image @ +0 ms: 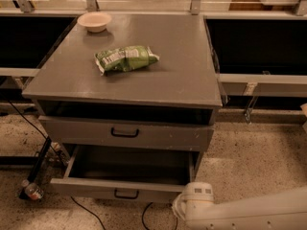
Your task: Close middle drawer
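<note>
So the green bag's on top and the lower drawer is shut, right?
No: the camera view shows the lower drawer open; the green bag is on the cabinet top. The gripper is out of view; only the arm shows, lower right.

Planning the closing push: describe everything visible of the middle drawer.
The middle drawer is a grey-painted, wooden-looking box, pulled far out beneath a taller drawer front. Its low front panel carries a small black handle at centre. The interior looks dark and empty. The arm's white end sits by a front corner; contact unclear; the gripper is out of view.
</note>
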Motion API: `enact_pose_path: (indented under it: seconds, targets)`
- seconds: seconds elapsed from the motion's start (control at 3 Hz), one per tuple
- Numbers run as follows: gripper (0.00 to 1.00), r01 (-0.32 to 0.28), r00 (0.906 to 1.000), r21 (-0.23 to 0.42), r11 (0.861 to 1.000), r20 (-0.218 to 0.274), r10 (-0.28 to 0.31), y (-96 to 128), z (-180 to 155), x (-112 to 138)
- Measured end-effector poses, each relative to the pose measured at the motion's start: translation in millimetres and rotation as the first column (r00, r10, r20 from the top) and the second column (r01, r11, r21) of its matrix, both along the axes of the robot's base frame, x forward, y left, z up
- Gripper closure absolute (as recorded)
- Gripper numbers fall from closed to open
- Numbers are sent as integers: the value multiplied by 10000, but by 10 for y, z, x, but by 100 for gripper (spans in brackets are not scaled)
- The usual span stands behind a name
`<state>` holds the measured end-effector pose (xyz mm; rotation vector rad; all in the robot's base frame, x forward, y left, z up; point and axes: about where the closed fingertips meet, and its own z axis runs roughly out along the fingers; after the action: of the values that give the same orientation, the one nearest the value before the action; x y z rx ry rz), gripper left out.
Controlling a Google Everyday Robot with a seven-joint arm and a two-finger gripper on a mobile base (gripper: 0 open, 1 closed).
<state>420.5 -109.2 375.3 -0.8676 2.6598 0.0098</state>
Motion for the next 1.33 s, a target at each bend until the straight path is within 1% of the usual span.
enact_pose_path:
  seconds: [0.33,0.67,1.0,1.33]
  targets:
    - [100,250,9997,308,9992,-23,-249,90,-91,183]
    - [100,347,9994,576,9977,-80,-343,197,-191,394]
    - [100,347,9994,576,9977,-80,-343,197,-192,394]
    - [80,346,9994,576,9977,-80,-342,197,-192,394]
